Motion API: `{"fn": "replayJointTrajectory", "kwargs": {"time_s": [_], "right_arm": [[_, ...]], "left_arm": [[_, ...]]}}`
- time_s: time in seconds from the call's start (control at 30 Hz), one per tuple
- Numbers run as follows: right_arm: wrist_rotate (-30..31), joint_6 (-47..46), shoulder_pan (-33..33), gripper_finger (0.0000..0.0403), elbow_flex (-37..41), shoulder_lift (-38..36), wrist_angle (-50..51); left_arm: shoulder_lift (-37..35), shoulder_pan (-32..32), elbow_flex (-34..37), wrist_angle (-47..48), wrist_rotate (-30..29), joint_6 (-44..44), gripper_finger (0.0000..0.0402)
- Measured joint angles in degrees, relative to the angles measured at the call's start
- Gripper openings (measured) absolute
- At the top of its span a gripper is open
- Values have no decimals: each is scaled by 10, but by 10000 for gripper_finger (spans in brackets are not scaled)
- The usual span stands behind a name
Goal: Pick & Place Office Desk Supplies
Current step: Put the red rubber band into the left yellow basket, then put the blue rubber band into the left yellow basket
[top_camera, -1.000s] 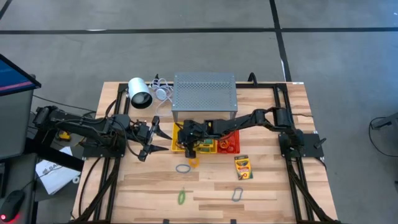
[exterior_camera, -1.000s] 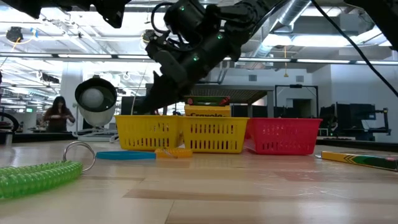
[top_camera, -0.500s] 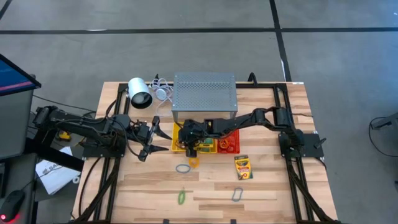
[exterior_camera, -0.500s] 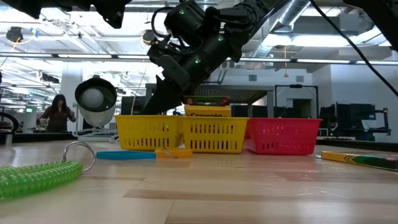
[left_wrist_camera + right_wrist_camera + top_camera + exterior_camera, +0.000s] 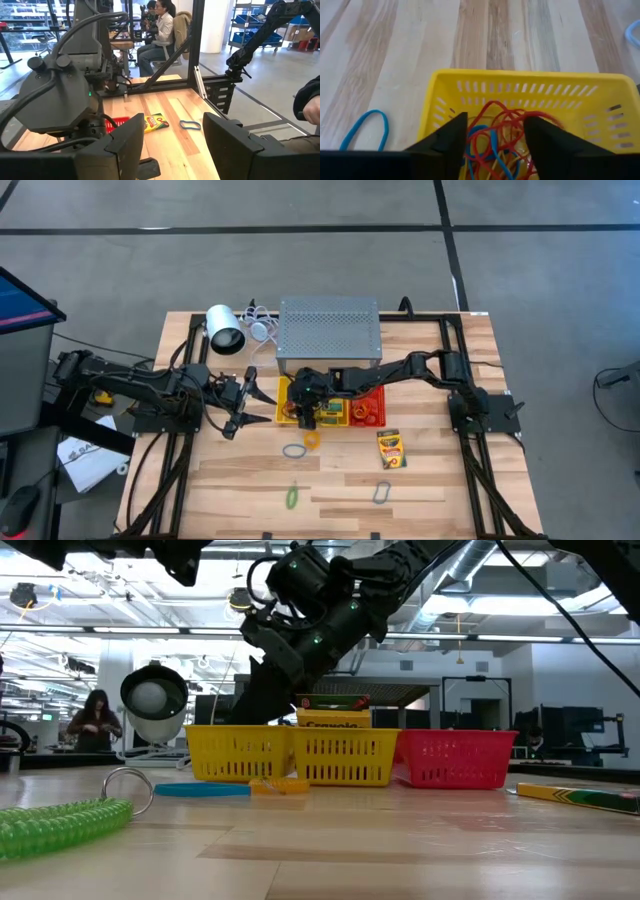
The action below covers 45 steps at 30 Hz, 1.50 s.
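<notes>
The right gripper (image 5: pixel 303 416) is held over a yellow basket (image 5: pixel 285 412); an orange ring (image 5: pixel 312 440) and grey ring (image 5: pixel 293 450) are seen just beyond it on the bench (image 5: pixel 440 480).

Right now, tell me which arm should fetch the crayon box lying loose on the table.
Right. The crayon box lies on the right arm's side, near its base. The right gripper, open over the yellow basket of rubber bands, carries nothing. The left gripper waits farther off, to the left of the baskets.

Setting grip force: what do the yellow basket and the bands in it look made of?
Yellow basket: looks like rigid moulded plastic, with a smooth rim and slotted walls. Bands: thin red and blue loops, tangled and limp, probably rubber. The right hand hangs open over them.
</notes>
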<state>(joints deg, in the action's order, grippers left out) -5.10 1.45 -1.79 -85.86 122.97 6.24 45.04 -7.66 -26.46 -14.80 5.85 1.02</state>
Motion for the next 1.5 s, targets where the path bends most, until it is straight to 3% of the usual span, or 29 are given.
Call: {"fn": "replayJointTrajectory", "kwargs": {"time_s": [0.2,0.4,0.67,1.37,1.5], "right_arm": [[5,0,-3,240,-18,0,31],[24,18,-3,244,-81,-1,138],[21,54,7,244,-122,-16,202],[19,97,139,244,-123,-247,295],[20,97,166,244,-99,-286,247]], "left_arm": [[0,0,0,9,0,0,200],[0,0,0,9,0,0,200],[0,0,0,26,0,-3,200],[-7,-30,0,35,0,-11,200],[-7,-34,0,34,0,-11,200]]}}
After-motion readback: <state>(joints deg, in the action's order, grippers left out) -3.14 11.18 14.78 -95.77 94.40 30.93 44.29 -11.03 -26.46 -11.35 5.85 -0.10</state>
